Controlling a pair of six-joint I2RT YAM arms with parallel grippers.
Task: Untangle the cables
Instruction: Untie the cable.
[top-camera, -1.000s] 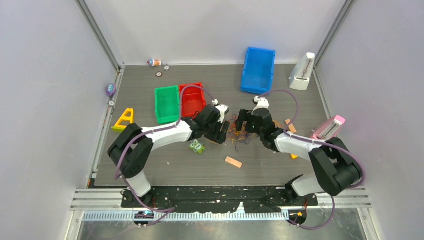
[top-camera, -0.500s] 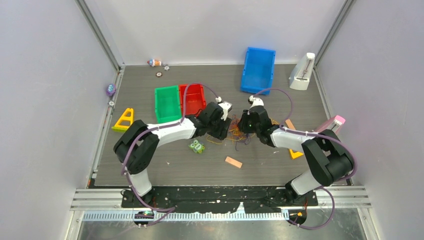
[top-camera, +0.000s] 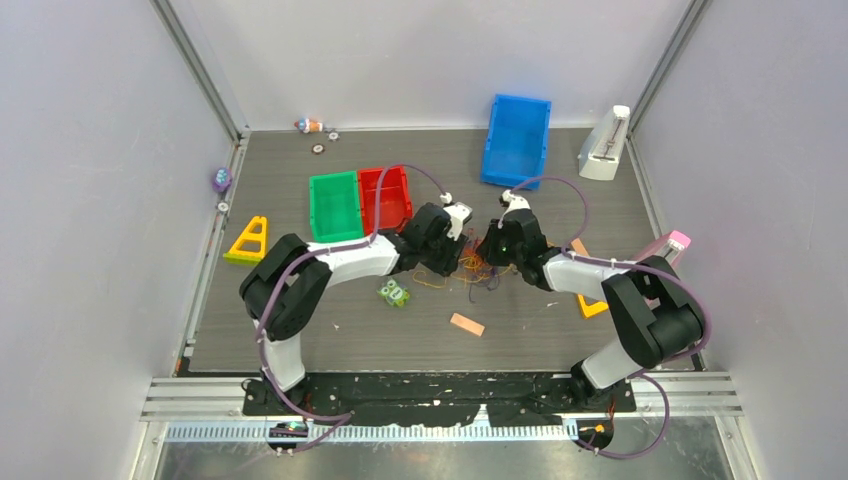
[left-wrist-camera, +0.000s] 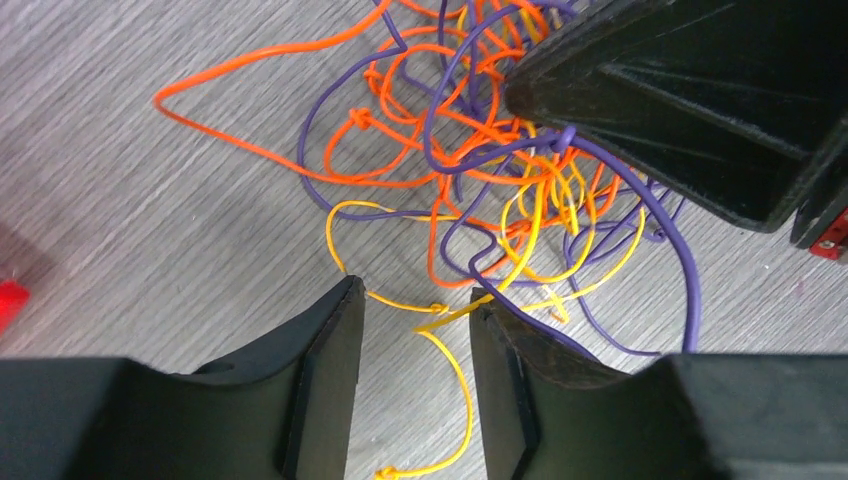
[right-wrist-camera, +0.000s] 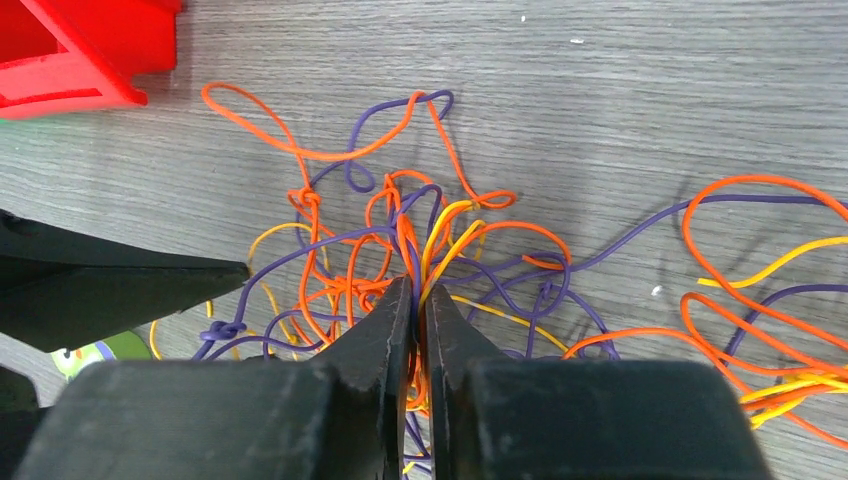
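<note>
— Right jaws pinched shut on cables (right-wrist-camera: 410, 232), mid-table (top-camera: 520, 330), near red bin (top-camera: 385, 200). Left jaws?
— Half-wide, straddling one yellow strand (left-wrist-camera: 450, 316). Right finger (left-wrist-camera: 680, 100) crowding the tangle, green toy (top-camera: 393, 292) close; that straddle visible from left wrist only.

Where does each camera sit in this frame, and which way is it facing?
Top: fixed above and behind the bases, looking down on the table; left arm and right arm show whole.
Left wrist: on the left arm, looking down at the cables; the left pincer, open, straddles a yellow one.
Right wrist: on the right arm, looking down at the same tangle; the right pincer is shut on cables.
Shared: both wrist views show the tangle and the opposite pincer.
</note>
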